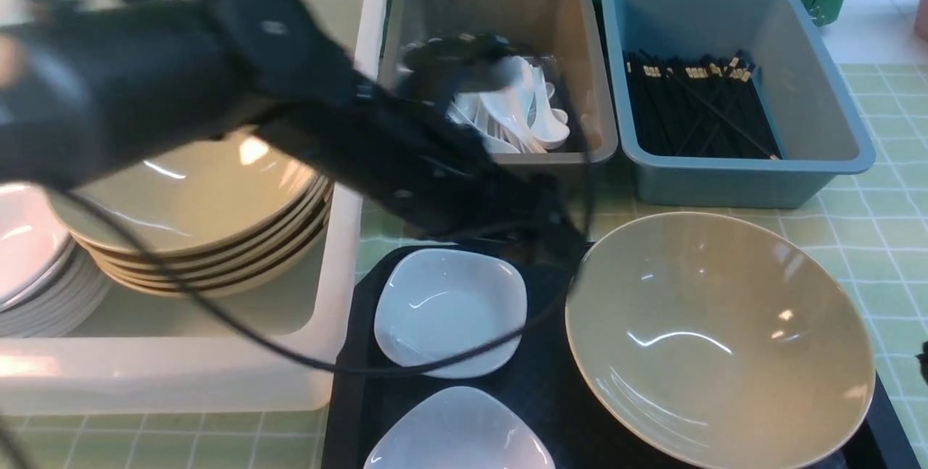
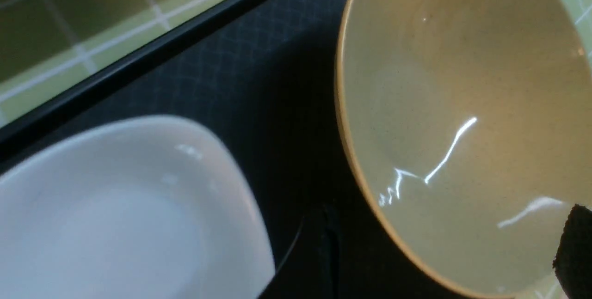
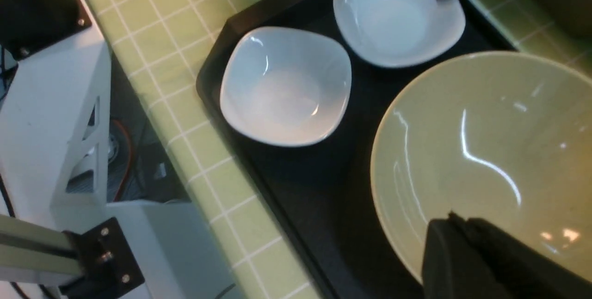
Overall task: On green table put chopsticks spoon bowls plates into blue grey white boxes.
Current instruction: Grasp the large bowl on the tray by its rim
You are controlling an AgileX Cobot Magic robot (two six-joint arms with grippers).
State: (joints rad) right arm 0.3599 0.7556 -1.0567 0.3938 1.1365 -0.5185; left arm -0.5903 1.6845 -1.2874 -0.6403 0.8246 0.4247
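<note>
On the black tray (image 1: 536,396) stand one tan bowl (image 1: 718,338) and two white plates (image 1: 449,309) (image 1: 457,433). My left gripper (image 1: 562,237) is blurred and low over the tray, between the far plate and the bowl. In the left wrist view it (image 2: 451,248) is open, one finger (image 2: 573,248) over the bowl (image 2: 462,105), the other outside its rim, beside the plate (image 2: 115,216). My right gripper (image 3: 451,219) is shut and empty above the bowl's (image 3: 485,151) near rim. The white box (image 1: 181,382) holds stacked bowls (image 1: 196,193) and plates (image 1: 29,259).
The grey box (image 1: 507,16) holds white spoons (image 1: 522,121). The blue box (image 1: 797,77) holds black chopsticks (image 1: 696,106). The green table (image 1: 884,186) shows at the right. My left arm's cable (image 1: 362,367) hangs over the far plate. The robot's white frame (image 3: 51,105) stands past the table edge.
</note>
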